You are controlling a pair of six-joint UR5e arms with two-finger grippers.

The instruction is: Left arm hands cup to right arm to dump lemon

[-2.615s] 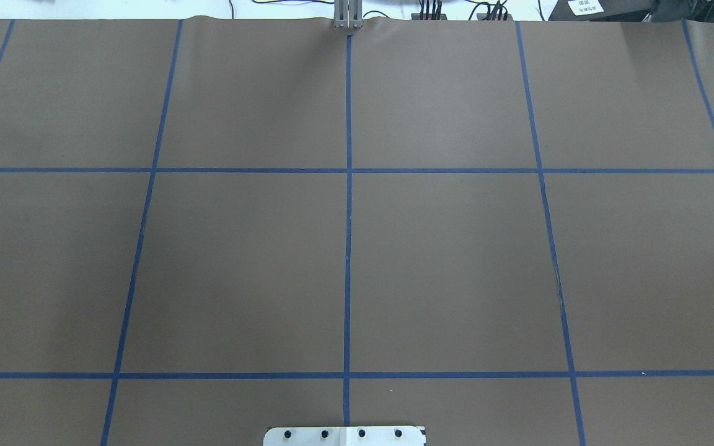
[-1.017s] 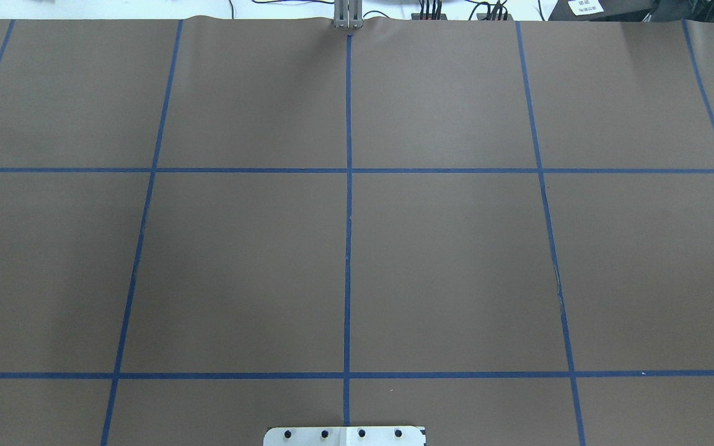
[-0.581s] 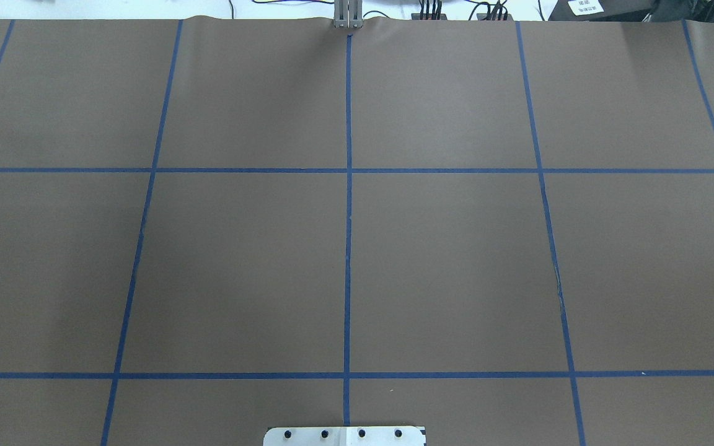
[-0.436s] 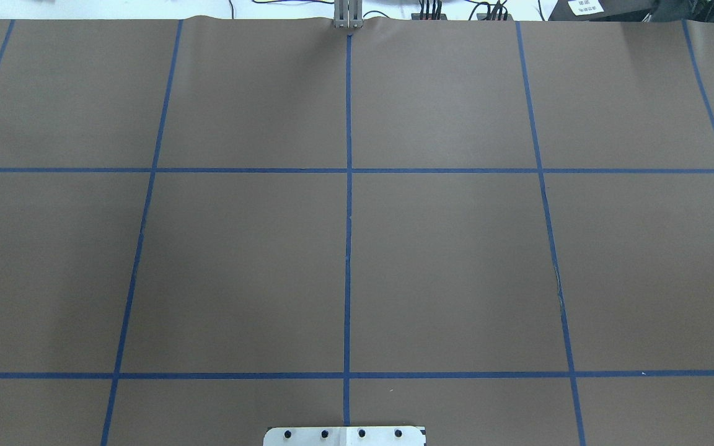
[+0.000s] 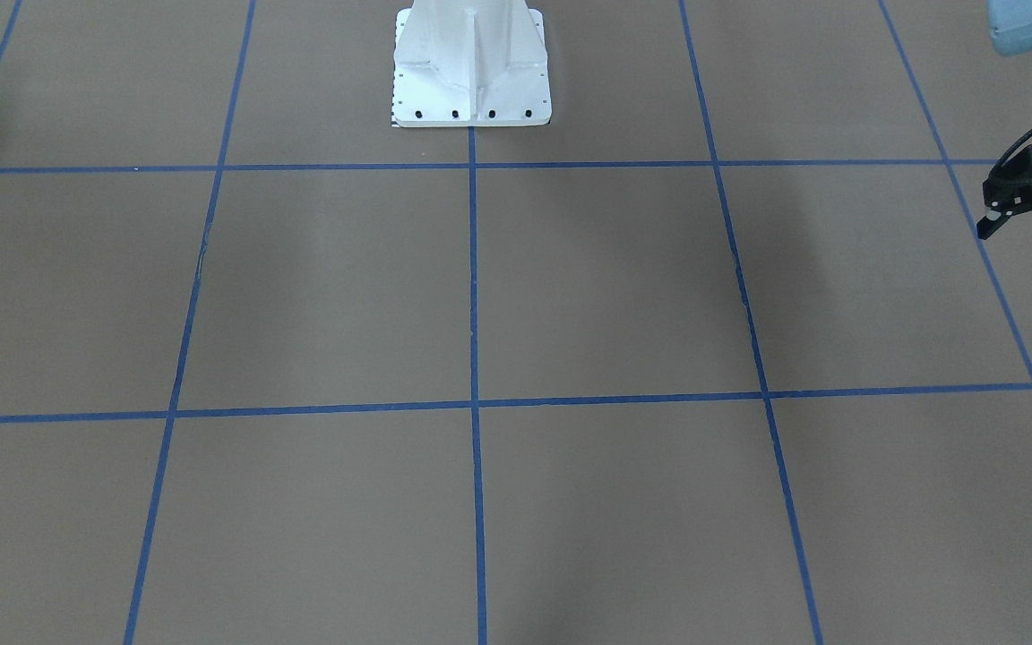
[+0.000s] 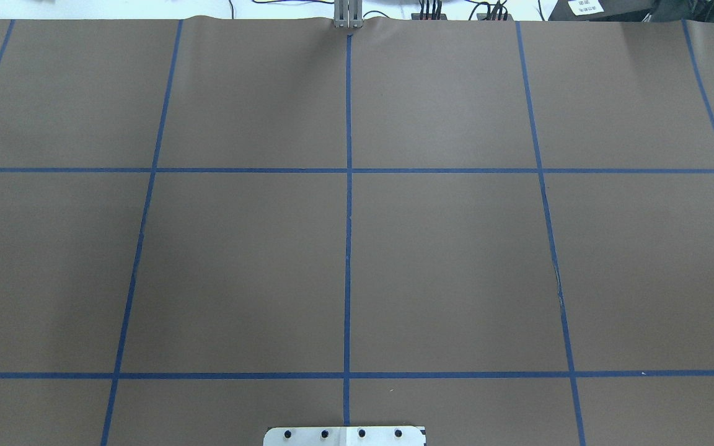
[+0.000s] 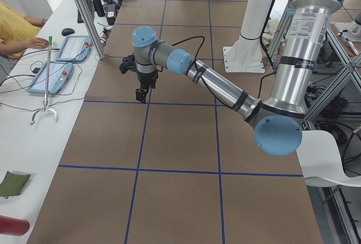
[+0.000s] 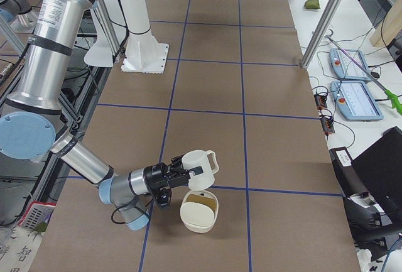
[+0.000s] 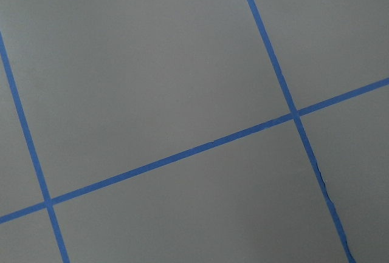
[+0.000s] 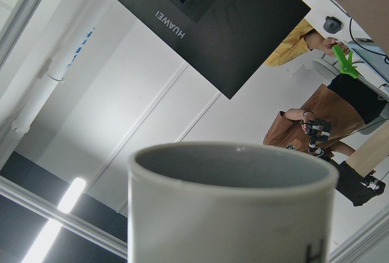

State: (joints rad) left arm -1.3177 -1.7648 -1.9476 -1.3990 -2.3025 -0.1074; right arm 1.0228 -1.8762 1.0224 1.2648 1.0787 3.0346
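The cup [image 8: 200,162], tipped at the right gripper [image 8: 182,174] in the lower centre, hung over a white bowl [image 8: 200,217], evidently for emptying; that gripper's jaws were closed on the cup. The left gripper [image 5: 1030,235], jaws apart, stood clear at the right edge.

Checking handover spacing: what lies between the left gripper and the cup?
Only bare, blue-taped table between left gripper and cup; the overhead exterior view shows it.
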